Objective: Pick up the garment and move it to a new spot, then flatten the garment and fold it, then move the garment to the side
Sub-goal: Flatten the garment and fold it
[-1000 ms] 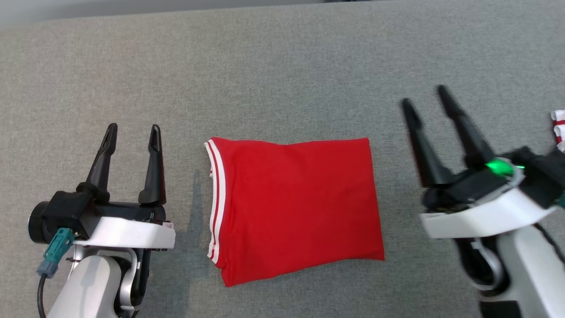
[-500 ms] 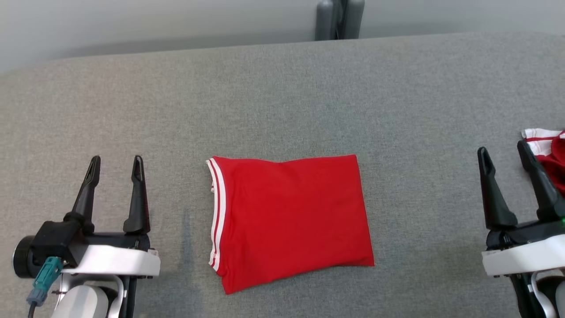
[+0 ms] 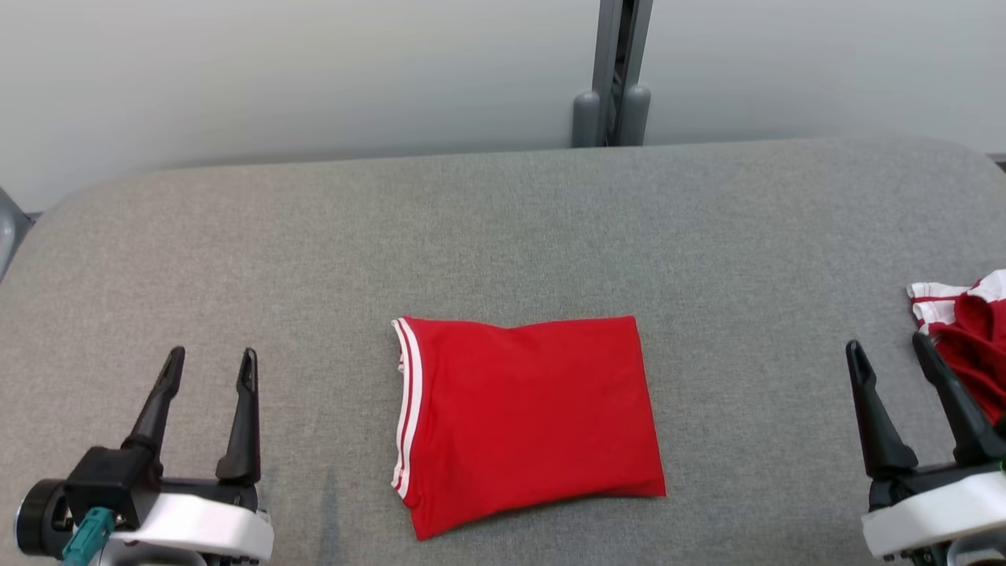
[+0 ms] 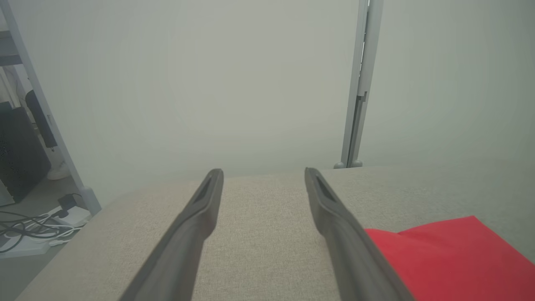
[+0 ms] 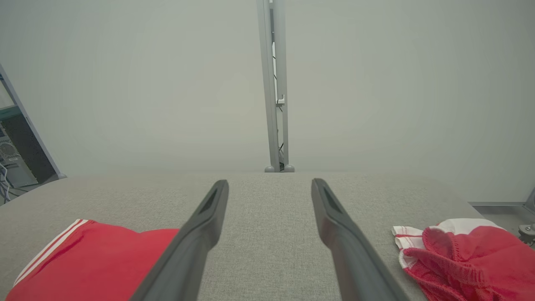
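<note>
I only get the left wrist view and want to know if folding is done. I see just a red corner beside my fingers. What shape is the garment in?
Observer: The red garment lies as a flat folded rectangle in the middle of the table, its white-striped edge facing the left end effector.
Operator: Is the right end effector on it?
Observer: No; the right end effector is open and apart from it, off its other side.
Operator: Anything else nearby?
Observer: A crumpled red-and-white garment lies at the table's right edge, beside that end effector.
</note>
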Robot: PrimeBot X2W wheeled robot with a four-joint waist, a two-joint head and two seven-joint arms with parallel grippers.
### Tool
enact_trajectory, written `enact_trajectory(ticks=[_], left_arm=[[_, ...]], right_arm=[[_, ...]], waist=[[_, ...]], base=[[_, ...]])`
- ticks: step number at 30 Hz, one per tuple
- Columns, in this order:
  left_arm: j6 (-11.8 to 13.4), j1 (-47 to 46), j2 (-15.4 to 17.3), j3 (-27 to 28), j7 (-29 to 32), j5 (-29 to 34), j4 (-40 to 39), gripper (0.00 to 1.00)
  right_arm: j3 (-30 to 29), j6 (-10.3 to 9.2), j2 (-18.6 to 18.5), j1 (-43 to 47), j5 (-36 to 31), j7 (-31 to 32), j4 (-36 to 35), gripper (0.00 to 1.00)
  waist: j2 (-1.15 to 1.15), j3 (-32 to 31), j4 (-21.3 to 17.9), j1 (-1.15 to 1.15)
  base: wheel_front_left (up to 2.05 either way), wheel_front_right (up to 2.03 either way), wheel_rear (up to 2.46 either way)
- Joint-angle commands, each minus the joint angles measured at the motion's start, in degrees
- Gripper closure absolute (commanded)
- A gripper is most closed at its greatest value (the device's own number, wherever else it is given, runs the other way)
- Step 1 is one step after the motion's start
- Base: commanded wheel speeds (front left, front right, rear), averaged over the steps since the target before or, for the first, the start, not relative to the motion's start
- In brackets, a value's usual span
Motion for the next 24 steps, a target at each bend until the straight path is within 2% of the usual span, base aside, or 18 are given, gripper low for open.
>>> enact_trajectory(ticks=[1, 7, 24], left_arm=[[-0.1, 1.1, 0.5, 0.0, 0.3, 0.2, -0.3, 0.0], [0.5, 4.3, 1.8, -0.7, 2.6, 0.2, -2.0, 0.0], [2.3, 6.8, 2.8, -0.8, 4.8, -0.1, -5.8, 0.0]], right_arm=[[-0.4, -0.02, 0.0, 1.4, -0.5, 0.4, 0.1, 0.0], [-0.8, -0.02, 0.7, 4.7, -0.9, 1.8, -0.4, 0.0], [-2.1, -0.02, 1.1, 6.2, -1.4, 3.8, -3.0, 0.0]], waist=[[0.0, -1.7, 0.1, 0.0], [0.0, -4.5, 0.0, 0.0], [0.0, -5.9, -0.2, 0.0]], base=[[0.0, 0.0, 0.0], [0.0, 0.0, 0.0], [0.0, 0.0, 0.0]])
